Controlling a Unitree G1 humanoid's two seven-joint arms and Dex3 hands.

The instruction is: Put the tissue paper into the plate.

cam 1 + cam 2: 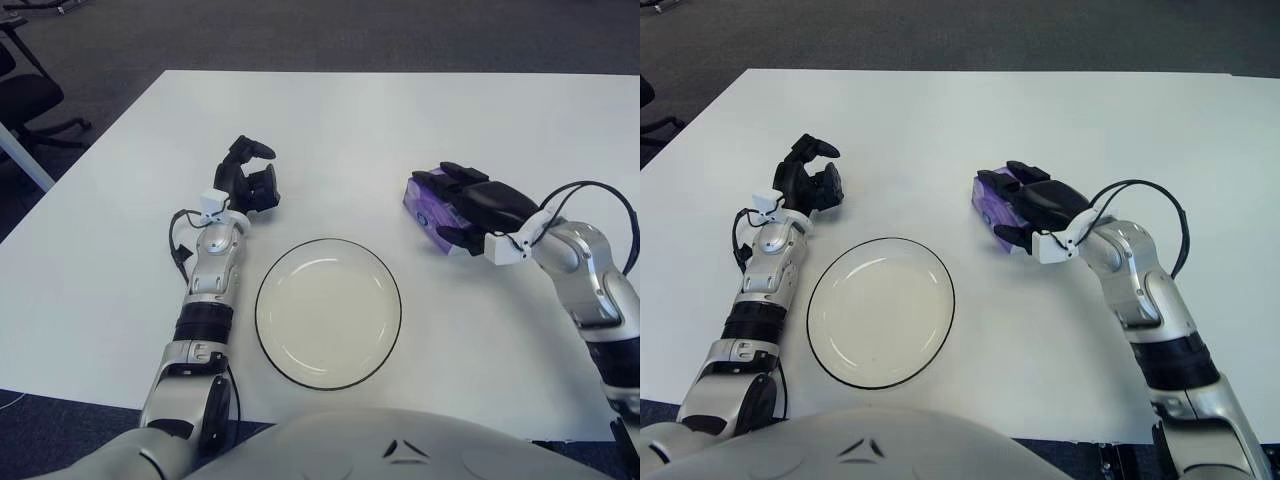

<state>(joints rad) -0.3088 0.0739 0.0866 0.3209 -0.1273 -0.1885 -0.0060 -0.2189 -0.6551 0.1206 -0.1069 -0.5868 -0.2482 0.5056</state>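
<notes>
In the left eye view, the right hand (478, 208) lies over the tissue pack (428, 208), its dark fingers (462, 176) curled around the top and side of the purple pack and gripping it. Whether the pack touches the table (350, 120) I cannot tell. The pack is near the middle of the tabletop, apart from the plate (328, 312). Its long axis runs from the far left to the near right. The left hand (250, 180) shows beyond the plate, to its left, fingers loosely bent and holding nothing.

In the right eye view, there is one pack (992, 208), one plate (880, 310), and two hands. The plate is near the front edge.
</notes>
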